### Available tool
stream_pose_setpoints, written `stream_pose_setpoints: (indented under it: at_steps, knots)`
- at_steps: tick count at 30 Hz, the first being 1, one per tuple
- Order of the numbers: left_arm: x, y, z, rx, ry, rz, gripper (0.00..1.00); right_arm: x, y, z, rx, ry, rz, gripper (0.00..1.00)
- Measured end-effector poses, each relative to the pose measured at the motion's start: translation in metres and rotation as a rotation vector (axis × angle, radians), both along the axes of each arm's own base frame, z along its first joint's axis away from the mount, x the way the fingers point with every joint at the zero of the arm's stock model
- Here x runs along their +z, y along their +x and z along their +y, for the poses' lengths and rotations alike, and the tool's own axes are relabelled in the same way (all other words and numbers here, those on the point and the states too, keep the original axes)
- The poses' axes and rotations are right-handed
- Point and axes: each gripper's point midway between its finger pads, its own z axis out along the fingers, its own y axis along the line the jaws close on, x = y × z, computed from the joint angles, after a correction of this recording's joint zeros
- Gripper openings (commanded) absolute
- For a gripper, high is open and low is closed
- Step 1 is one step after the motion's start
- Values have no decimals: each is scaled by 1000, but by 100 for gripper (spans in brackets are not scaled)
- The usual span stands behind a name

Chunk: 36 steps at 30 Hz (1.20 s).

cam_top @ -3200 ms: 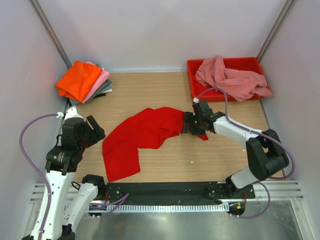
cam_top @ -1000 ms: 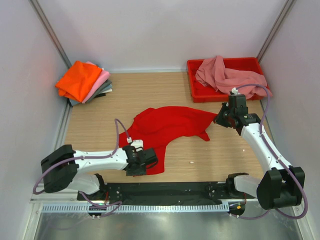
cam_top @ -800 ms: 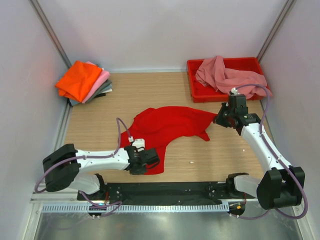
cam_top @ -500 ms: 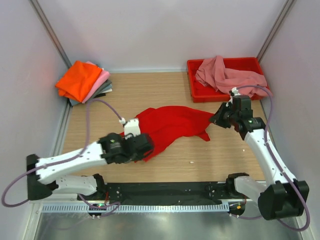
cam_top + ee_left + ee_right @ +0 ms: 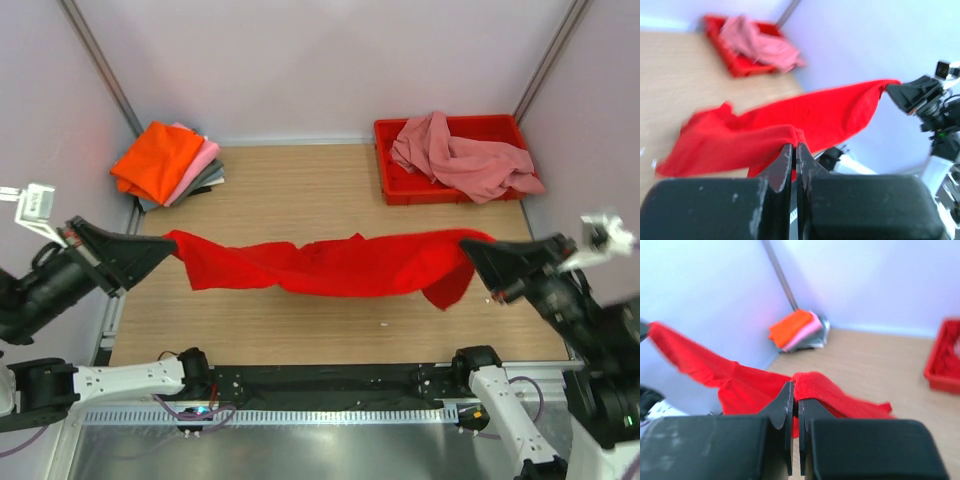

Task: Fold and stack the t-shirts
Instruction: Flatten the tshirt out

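Note:
A bright red t-shirt (image 5: 330,268) hangs stretched in the air above the wooden table, sagging in the middle. My left gripper (image 5: 172,243) is shut on its left end, and my right gripper (image 5: 468,250) is shut on its right end. The left wrist view shows the left gripper (image 5: 794,145) pinching a fold of the red shirt (image 5: 815,115), jaws nearly touching. The right wrist view shows the right gripper (image 5: 796,386) clamped on a hem of the red shirt (image 5: 830,390). A dusty pink t-shirt (image 5: 460,155) lies crumpled in the red tray (image 5: 385,185).
A stack of folded shirts (image 5: 165,162), orange on top, then light pink and grey, sits in the back left corner. The stack (image 5: 795,329) also shows in the right wrist view. The tray stands at the back right. White walls close in both sides.
The left gripper shut on the near left edge of the red shirt. Both arms then rose and pulled apart, lifting the shirt off the table and stretching it out.

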Motion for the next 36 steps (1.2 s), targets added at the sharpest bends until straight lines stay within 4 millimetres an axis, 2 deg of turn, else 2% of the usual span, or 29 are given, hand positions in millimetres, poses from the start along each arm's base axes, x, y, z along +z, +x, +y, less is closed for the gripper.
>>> stream_pose_setpoints:
  at_steps: [3, 5, 9, 14, 18, 20, 21, 23, 26, 30, 33, 34, 36]
  knots:
    - [25, -15, 8, -88, -29, -128, 0, 29, -60, -1, 44, 10, -181, 1]
    - [35, -24, 9, -144, -10, -215, 0, 41, -88, 0, 70, 9, -262, 1]
    - [60, -45, 13, -247, -19, -374, 0, 60, -122, 1, 121, -8, -372, 1]
    - [114, -83, 38, -347, -139, -619, 0, 90, -170, -7, 168, -20, -521, 1]
    - [162, -127, 75, -426, -288, -845, 0, 130, -234, -30, 192, 7, -729, 1]
    - [179, -149, 92, -466, -358, -945, 0, 142, -261, -44, 202, 37, -810, 1]
    - [186, -159, 99, -485, -389, -989, 0, 148, -273, -52, 211, 55, -854, 1]
    - [195, -171, 108, -507, -429, -1050, 0, 155, -285, -66, 217, 90, -898, 1]
    - [196, -175, 105, -523, -430, -1075, 0, 156, -272, -76, 199, 121, -869, 1]
    - [188, -156, 85, -485, -370, -1029, 0, 142, -218, -71, 125, 109, -726, 1]
    - [176, -126, 64, -410, -284, -946, 0, 115, -150, -63, 21, 70, -541, 1]
    - [170, -111, 54, -372, -243, -908, 0, 106, -131, -61, -13, 59, -493, 1]
    - [154, -79, 35, -284, -154, -822, 0, 77, -76, -55, -100, 11, -339, 1]
